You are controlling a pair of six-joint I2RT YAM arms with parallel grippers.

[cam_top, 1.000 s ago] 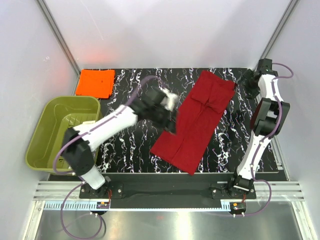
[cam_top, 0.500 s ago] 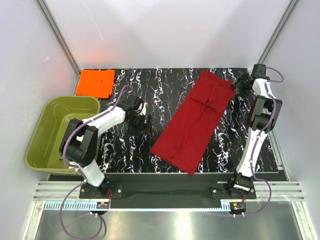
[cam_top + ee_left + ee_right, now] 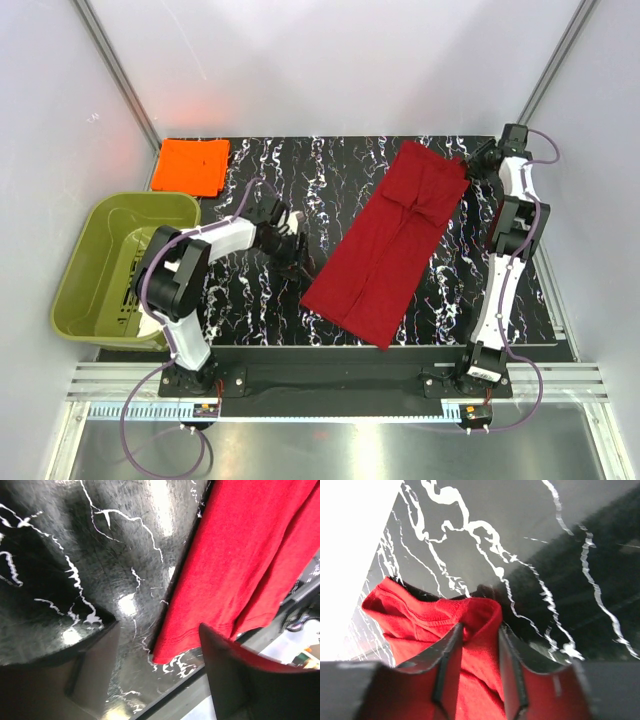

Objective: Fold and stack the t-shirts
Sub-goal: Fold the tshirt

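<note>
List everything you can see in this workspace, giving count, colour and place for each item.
red t-shirt: one, dark red, lying flat diagonally on the table's right half
orange t-shirt: one, bright orange, folded, far left corner
tub: one, olive green, beside the table's left edge
table: one, black with white veining
left arm: one, white and black, reaching toward the red shirt's near left corner
left fingers: two, dark, apart over bare table
right arm: one, white and black, stretched to the far right
right fingers: two, dark, either side of the red shirt's far corner
</note>
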